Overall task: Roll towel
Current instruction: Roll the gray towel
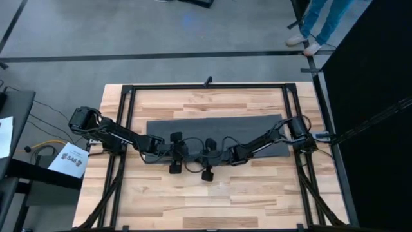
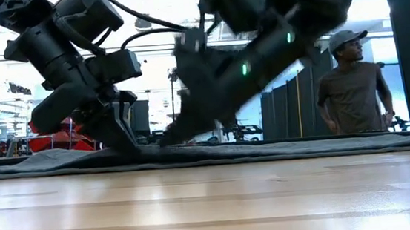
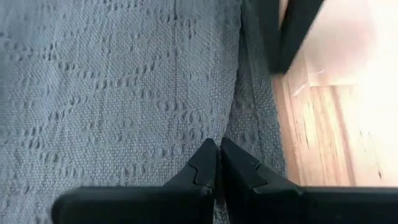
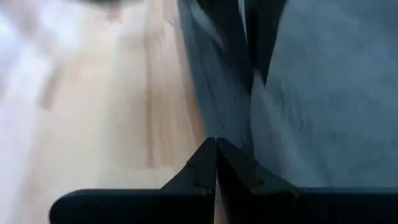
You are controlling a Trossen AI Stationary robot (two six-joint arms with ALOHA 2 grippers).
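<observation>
Both grippers sit low at the frame's centre in the high view. The left gripper [image 3: 216,163] has its fingers pressed together over the towel [image 1: 219,132], seemingly pinching a ridge of cloth, though a firm hold isn't clear. The right gripper [image 4: 216,163] is likewise closed at the towel's near edge, where cloth meets bare wood. The towel lies flat and spread across the middle of the tabletop [image 1: 212,196]. It looks soft, light and limp, with a textured weave, so it should fold easily but sag between holds. Pinching that near edge at two spaced points seems best for starting an even roll.
</observation>
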